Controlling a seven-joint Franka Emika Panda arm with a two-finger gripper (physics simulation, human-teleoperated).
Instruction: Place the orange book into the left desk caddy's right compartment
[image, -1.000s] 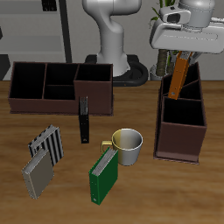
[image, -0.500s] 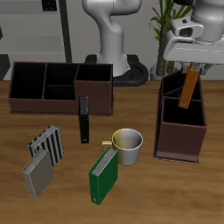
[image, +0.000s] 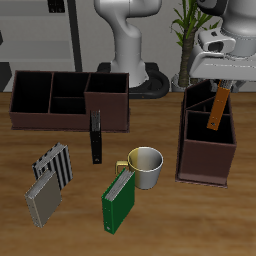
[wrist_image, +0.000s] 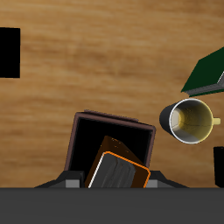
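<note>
The orange book (image: 217, 108) hangs tilted, its upper end pinched in my gripper (image: 222, 87), which is shut on it. It is over the left desk caddy (image: 190, 140), a dark maroon box running away from the table's front edge. The book's lower end dips toward the right compartment (image: 207, 131), the big square section at the caddy's near end. In the wrist view the orange book (wrist_image: 116, 168) sits over that compartment's dark opening (wrist_image: 96, 136). Whether the book touches the floor or a wall is not visible.
A second maroon caddy (image: 110, 110) lies side-on at the back. A black book (image: 96, 137) stands before it. A pale yellow mug (image: 147, 165) and a green book (image: 119, 200) are beside the left caddy. Striped and grey books (image: 50, 180) lie near the front edge.
My gripper has carried the orange book sideways across the caddy and downward. The book's lower end now sits lower, over the caddy's opening.
</note>
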